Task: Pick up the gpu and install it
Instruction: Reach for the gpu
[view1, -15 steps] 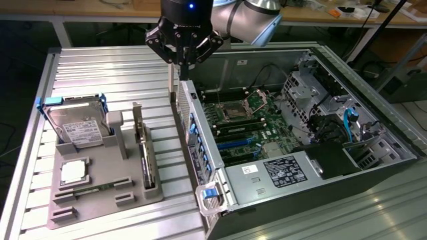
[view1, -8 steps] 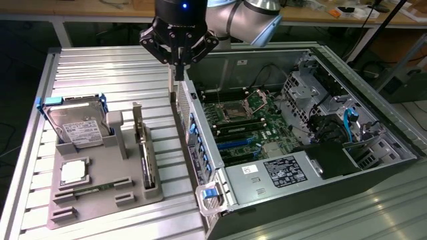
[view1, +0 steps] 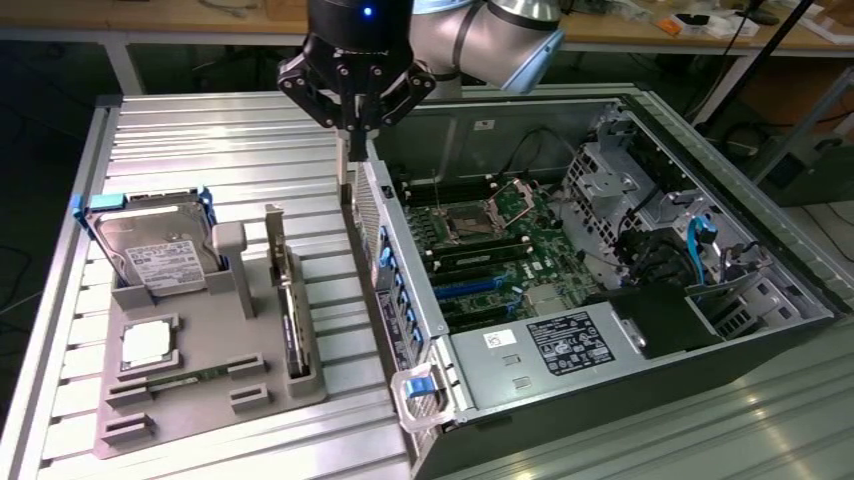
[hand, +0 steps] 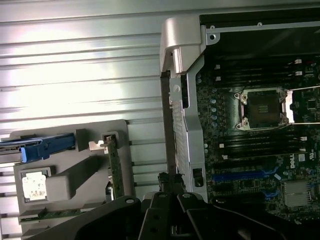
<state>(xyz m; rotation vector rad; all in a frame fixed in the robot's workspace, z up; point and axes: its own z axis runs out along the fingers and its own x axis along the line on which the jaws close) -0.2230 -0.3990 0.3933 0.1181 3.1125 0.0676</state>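
The gpu (view1: 291, 320) is a thin dark card with a silver end bracket. It stands on edge in a slot of the grey holder tray (view1: 254, 352) at the exterior view's left, and also appears as the gpu (hand: 113, 167) in the wrist view. My gripper (view1: 358, 150) hangs above the left wall of the open computer case (view1: 400, 300), just to the right of the tray's back end. Its fingers are shut with nothing between them. In the wrist view the gripper (hand: 169, 179) sits over that case wall, with the gpu off to one side. Blue card slots (view1: 467, 285) lie on the motherboard (hand: 250, 150).
The tray also carries a silver hard drive (view1: 154, 245) in a blue-handled caddy, a processor chip (view1: 147, 342) and a green memory stick (view1: 174, 378). The case has drive cages and cables at the exterior view's right. The table is ribbed aluminium (view1: 214, 150).
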